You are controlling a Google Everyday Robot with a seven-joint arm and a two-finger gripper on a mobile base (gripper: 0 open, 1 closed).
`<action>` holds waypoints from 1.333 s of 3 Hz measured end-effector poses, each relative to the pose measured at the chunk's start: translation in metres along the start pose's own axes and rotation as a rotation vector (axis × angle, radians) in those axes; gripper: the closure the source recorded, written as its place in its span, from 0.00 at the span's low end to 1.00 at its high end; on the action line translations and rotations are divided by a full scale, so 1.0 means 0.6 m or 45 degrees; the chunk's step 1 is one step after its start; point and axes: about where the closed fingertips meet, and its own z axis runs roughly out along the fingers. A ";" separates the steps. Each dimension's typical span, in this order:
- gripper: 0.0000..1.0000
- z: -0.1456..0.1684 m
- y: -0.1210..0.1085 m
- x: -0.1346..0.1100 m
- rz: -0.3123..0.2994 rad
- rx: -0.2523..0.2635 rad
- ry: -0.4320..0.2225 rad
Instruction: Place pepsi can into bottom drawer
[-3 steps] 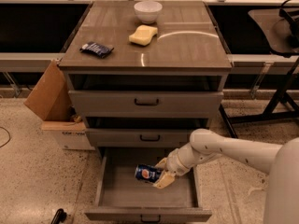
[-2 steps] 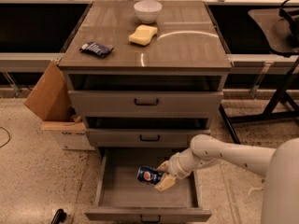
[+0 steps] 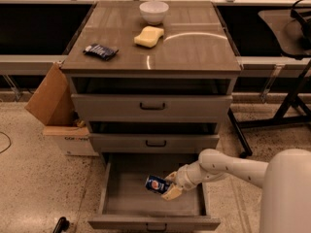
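The pepsi can (image 3: pixel 156 184), blue with a round logo, lies tilted on its side inside the open bottom drawer (image 3: pixel 121 203), at the middle right, close over the grey floor. My gripper (image 3: pixel 169 185) reaches in from the right and is shut on the can's right end. I cannot tell whether the can touches the floor. The white arm (image 3: pixel 228 166) runs from the lower right into the drawer.
The two upper drawers (image 3: pixel 152 107) are pulled out slightly. On the cabinet top are a white bowl (image 3: pixel 153 11), a yellow sponge (image 3: pixel 148 36) and a dark-blue snack packet (image 3: pixel 100 51). An open cardboard box (image 3: pixel 58 115) stands on the floor at the left. A black stand leg (image 3: pixel 286 106) is at the right.
The gripper with the can has moved slightly lower and nearer the drawer's front. Nothing else has moved.
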 end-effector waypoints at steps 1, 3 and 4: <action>0.82 0.042 -0.019 0.032 0.042 0.010 -0.003; 0.27 0.141 -0.057 0.116 0.120 -0.091 -0.009; 0.05 0.166 -0.065 0.137 0.154 -0.124 -0.042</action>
